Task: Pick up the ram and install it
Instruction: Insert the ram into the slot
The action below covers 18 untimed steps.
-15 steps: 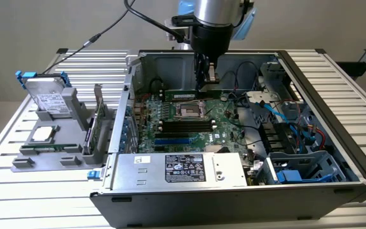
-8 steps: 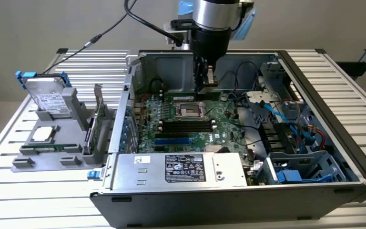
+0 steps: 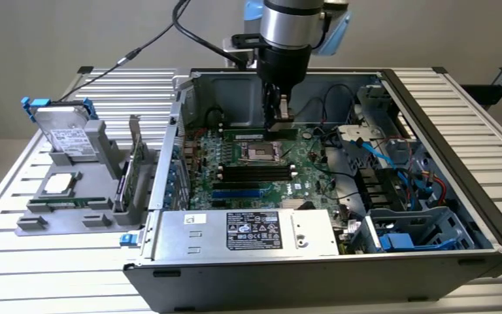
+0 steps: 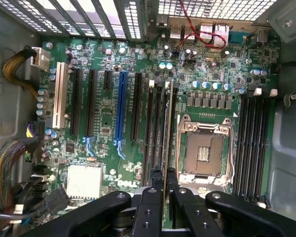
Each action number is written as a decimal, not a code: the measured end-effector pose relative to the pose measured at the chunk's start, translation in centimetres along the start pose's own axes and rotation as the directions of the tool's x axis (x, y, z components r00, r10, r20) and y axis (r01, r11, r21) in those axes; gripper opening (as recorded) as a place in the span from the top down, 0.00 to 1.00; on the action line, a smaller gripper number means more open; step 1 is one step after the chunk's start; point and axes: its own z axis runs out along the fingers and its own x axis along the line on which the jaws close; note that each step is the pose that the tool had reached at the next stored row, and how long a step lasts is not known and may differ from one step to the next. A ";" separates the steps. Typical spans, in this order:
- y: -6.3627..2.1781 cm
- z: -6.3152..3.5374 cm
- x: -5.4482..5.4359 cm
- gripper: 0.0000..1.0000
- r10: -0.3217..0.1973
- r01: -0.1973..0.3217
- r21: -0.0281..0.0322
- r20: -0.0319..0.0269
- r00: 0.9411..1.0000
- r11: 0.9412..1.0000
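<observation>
- The gripper (image 4: pixel 164 183), black and blunt-fingered, is drawn in narrow, with its two fingers (image 4: pixel 156 185) pinching the ram (image 4: pixel 166 123) inside an open desktop computer case (image 3: pixel 321 288).
- Seen edge-on from the wrist, the ram is a thin pale strip running straight out from the fingertips. It is lined up along a bank of long black memory slots (image 4: pixel 155 123) just beside the CPU socket (image 4: pixel 205 148). Whether it touches a slot cannot be told.
- The CPU socket is a square, open metal frame around a dark pin field, set flat in the green motherboard (image 4: pixel 102 143).
- On the side of the socket away from the ram lies a second bank of black memory slots (image 4: pixel 251 143), parallel to the first.
- Farther from the socket than the ram, narrow expansion slots run in parallel rows. Most are black, one is a blue slot (image 4: pixel 121 113) and one a white slot (image 4: pixel 59 98), with a finned silver heatsink (image 4: pixel 84 180) near them.
- In the exterior view the arm's silver-and-black wrist (image 3: pixel 284 26) stands upright over the board, with the gripper at the socket's far edge.
- A boxy bare-metal power supply (image 3: pixel 251 232) with a black label sits on the near side of the socket.
- Well to the exterior view's left of the socket, outside the case, a grey plastic fixture (image 3: pixel 26 226) rests on a ribbed aluminium table (image 3: pixel 50 281).
- The fixture holds a hard drive (image 3: pixel 66 137) standing in a blue-tipped bracket, a square silver processor chip (image 3: pixel 59 184) lying flat, and a green expansion card (image 3: pixel 131 173) upright on edge.
</observation>
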 end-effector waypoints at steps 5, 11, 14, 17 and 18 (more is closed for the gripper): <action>0.11 0.91 -0.7 0.86 0.001 -0.001 0.000 0.000 1.000 1.000; 0.30 2.03 -0.6 0.86 0.007 -0.007 -0.005 0.001 1.000 1.000; 0.30 2.57 -0.4 0.86 0.012 -0.012 -0.006 0.001 1.000 1.000; 0.27 3.13 -0.4 0.86 0.021 -0.021 -0.006 0.002 1.000 1.000; 0.26 3.31 -0.4 0.86 0.025 -0.025 -0.006 0.002 1.000 1.000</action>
